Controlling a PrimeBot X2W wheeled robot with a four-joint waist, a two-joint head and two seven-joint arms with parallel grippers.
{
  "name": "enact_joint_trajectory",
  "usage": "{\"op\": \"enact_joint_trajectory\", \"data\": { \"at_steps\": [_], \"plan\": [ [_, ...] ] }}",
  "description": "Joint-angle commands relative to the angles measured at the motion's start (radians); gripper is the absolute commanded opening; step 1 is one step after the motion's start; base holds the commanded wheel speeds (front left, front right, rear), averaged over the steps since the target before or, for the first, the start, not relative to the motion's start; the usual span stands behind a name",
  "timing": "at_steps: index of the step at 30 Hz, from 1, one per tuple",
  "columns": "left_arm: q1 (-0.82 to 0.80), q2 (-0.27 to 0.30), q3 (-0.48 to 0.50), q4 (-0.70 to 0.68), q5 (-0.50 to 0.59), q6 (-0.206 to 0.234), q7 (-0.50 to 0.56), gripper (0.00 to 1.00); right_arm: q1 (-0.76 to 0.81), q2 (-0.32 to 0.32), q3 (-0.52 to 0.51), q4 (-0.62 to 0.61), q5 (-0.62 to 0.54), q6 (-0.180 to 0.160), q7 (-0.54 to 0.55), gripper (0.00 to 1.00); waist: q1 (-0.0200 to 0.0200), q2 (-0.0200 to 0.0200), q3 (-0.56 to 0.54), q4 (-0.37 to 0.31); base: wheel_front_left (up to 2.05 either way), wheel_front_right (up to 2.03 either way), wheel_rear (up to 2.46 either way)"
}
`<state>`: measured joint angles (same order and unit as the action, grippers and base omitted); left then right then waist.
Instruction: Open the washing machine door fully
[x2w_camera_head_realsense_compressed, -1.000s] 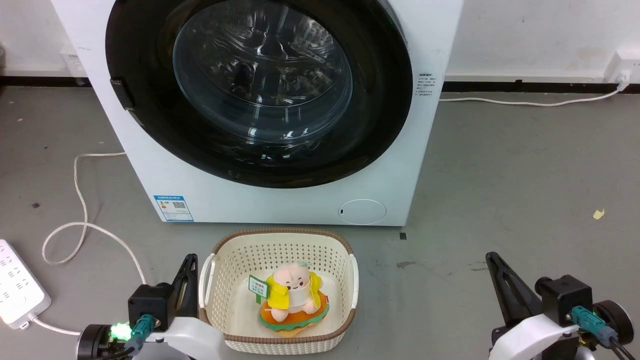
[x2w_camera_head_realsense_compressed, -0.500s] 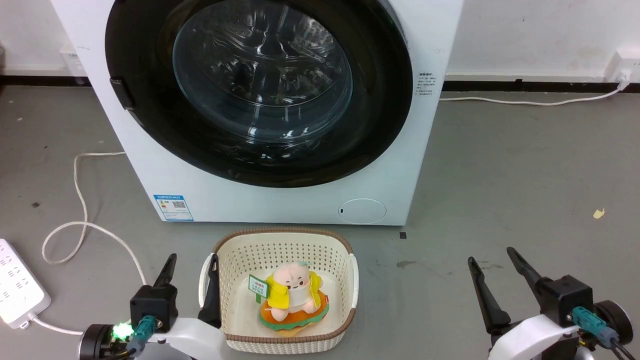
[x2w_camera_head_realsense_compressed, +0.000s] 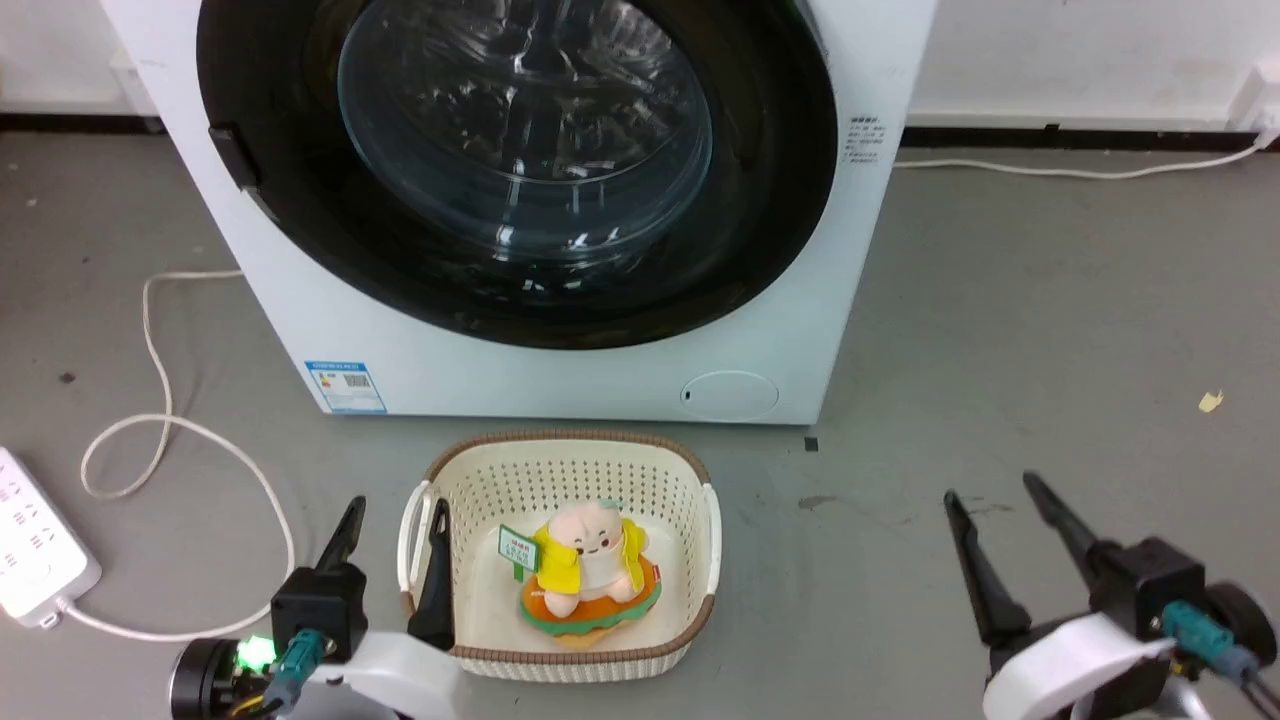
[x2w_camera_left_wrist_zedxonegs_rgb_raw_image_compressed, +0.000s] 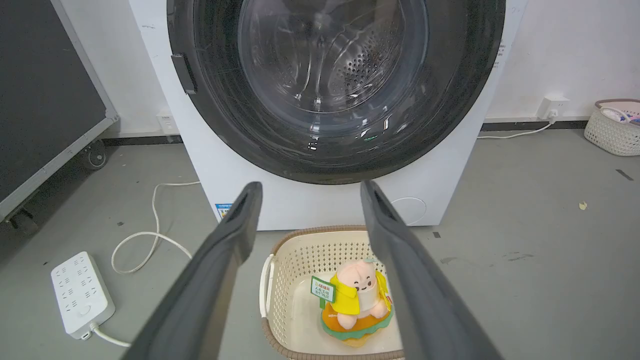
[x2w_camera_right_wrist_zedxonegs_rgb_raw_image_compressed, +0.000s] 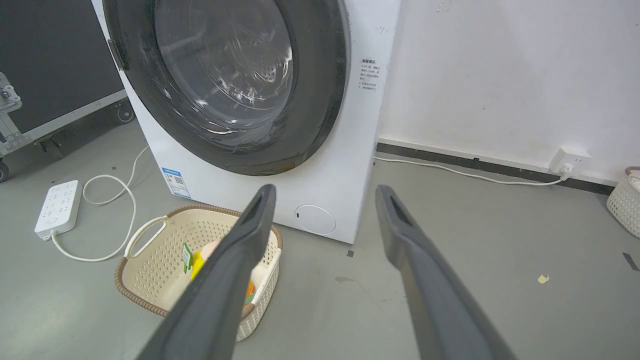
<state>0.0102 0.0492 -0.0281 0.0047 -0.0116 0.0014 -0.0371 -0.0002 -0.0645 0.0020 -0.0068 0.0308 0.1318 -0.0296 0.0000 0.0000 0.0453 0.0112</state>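
Observation:
The white washing machine (x2w_camera_head_realsense_compressed: 560, 385) stands straight ahead on the floor. Its round washing machine door (x2w_camera_head_realsense_compressed: 525, 130) has a glossy black rim and a bulging glass centre, and it lies flush against the machine's front. A small black handle (x2w_camera_head_realsense_compressed: 228, 155) sits on the rim's left edge. My left gripper (x2w_camera_head_realsense_compressed: 398, 505) is open at the lower left, low and well short of the machine, beside the basket's left handle. My right gripper (x2w_camera_head_realsense_compressed: 990, 488) is open at the lower right over bare floor. In the wrist views, the left gripper (x2w_camera_left_wrist_zedxonegs_rgb_raw_image_compressed: 310, 186) and right gripper (x2w_camera_right_wrist_zedxonegs_rgb_raw_image_compressed: 326, 189) both hold nothing.
A cream basket (x2w_camera_head_realsense_compressed: 560, 448) holding a plush toy (x2w_camera_head_realsense_compressed: 590, 570) sits on the floor just in front of the machine. A white power strip (x2w_camera_head_realsense_compressed: 35, 540) and looping cable (x2w_camera_head_realsense_compressed: 150, 440) lie to the left. A black wheeled panel (x2w_camera_left_wrist_zedxonegs_rgb_raw_image_compressed: 45, 100) stands left of the machine, and another basket (x2w_camera_left_wrist_zedxonegs_rgb_raw_image_compressed: 615, 125) is far right.
Both grippers went from shut to open. The head camera has shifted a little, so the whole scene sits slightly higher in the picture. The door has not moved.

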Motion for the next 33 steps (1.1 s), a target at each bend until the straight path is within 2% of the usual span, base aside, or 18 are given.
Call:
{"op": "enact_joint_trajectory", "data": {
  "at_steps": [1,12,14,22,33],
  "plan": [
    [-0.024,0.0,-0.008,-0.001,-0.002,0.008,-0.01,1.0,-0.032,-0.012,-0.001,-0.012,0.013,0.0,-0.008,1.0,0.0,0.0,0.013,0.005,0.0,0.0,0.0],
    [-0.078,0.0,-0.046,-0.019,-0.015,0.028,-0.037,1.0,-0.176,-0.081,0.001,-0.037,0.079,0.0,0.028,1.0,0.0,0.0,0.101,0.038,0.0,0.0,0.0],
    [-0.086,0.0,-0.052,-0.021,-0.017,0.031,-0.042,1.0,-0.203,-0.089,0.003,-0.035,0.092,0.0,0.036,0.0,0.0,0.0,0.113,0.044,0.0,0.0,0.0],
    [-0.114,0.0,-0.068,-0.031,-0.024,0.043,-0.058,1.0,-0.324,-0.096,0.005,-0.015,0.177,0.0,0.06,0.0,0.0,0.0,0.163,0.067,0.0,0.0,0.0],
    [-0.143,0.0,-0.093,-0.04,-0.033,0.057,-0.079,1.0,-0.5,-0.06,-0.079,0.083,0.33,-0.001,0.127,0.0,0.0,0.0,0.222,0.096,0.0,0.0,0.0]
  ]
}}
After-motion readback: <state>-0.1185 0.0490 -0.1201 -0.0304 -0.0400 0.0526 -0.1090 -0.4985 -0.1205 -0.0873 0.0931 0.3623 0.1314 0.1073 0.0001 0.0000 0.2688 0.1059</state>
